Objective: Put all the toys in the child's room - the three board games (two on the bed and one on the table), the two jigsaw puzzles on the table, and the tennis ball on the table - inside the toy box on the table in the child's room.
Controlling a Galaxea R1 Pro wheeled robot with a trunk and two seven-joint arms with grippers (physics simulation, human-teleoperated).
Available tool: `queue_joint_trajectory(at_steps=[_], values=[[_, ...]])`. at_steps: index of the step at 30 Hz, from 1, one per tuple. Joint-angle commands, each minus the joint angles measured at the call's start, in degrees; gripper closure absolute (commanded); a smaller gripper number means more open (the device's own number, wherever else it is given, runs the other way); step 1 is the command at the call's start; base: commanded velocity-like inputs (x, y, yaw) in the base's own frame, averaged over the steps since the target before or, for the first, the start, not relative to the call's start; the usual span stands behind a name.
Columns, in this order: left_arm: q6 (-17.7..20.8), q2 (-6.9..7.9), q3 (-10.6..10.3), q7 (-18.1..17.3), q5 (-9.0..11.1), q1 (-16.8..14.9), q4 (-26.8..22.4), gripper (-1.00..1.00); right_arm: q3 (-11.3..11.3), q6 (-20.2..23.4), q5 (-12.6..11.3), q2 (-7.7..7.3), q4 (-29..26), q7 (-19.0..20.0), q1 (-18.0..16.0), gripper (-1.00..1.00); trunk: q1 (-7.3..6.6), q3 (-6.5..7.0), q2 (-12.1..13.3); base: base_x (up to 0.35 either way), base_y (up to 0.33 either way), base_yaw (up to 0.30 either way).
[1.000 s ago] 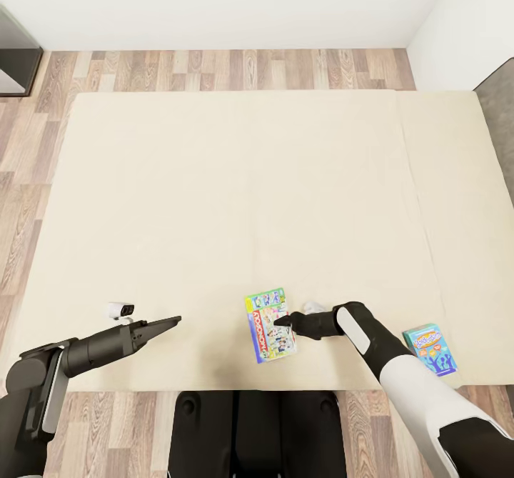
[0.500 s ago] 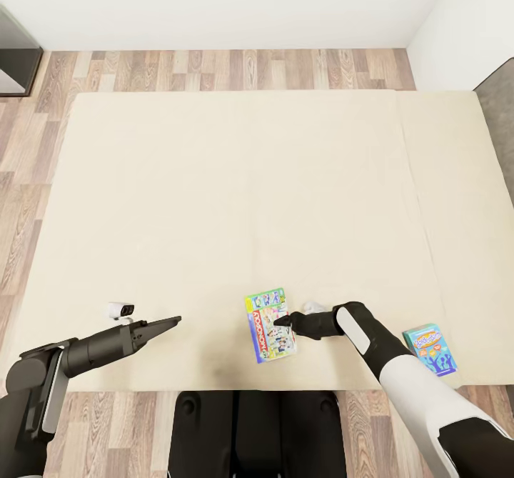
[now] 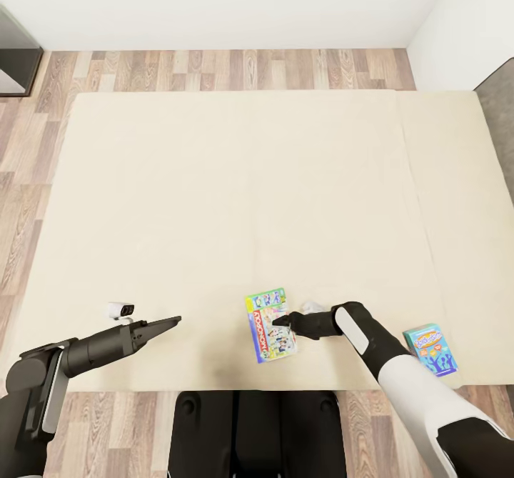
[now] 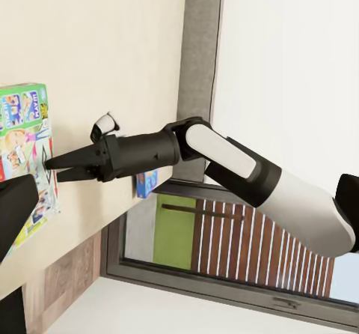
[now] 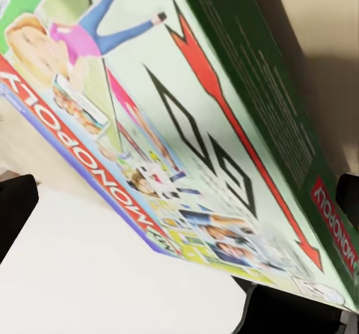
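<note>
green-edged board game [image 5: 187, 132] close up, beige bed [image 5: 329, 57]

**Changes over the last second: almost none**

- Right arm: forearm and elbow sit a touch further left in the head view than a second ago; the shift is very slight.
- Right tool [image 3: 280, 319]: tip remains at the right edge of the green-edged board game [image 3: 269, 325], with no readable change in how its fingers stand.
- Green-edged board game: position and angle on the mattress read the same; any shift is too small to tell.
- Left tool [image 3: 171, 320]: no change noted.
- Camera: framing unchanged across the three head-view pictures.
</note>
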Motion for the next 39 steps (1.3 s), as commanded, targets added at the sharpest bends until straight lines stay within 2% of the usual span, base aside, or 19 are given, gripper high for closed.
queue_joint_trajectory(at_steps=[1, 39], values=[[0.6, 0.01, 0.0, -0.2, 0.0, 0.0, 0.0, -1.00, 0.2, 0.1, 0.4, 0.02, 0.0, 0.4, 0.0, -1.00, 0.03, -0.06, -0.1, 0.000, 0.059, 0.000], [0.6, 0.01, 0.0, -0.2, 0.0, 0.0, 0.0, -1.00, 0.3, 0.0, 0.6, 0.86, 0.0, 0.4, 0.0, -1.00, 0.03, -0.06, -0.1, 0.000, 0.037, 0.000]])
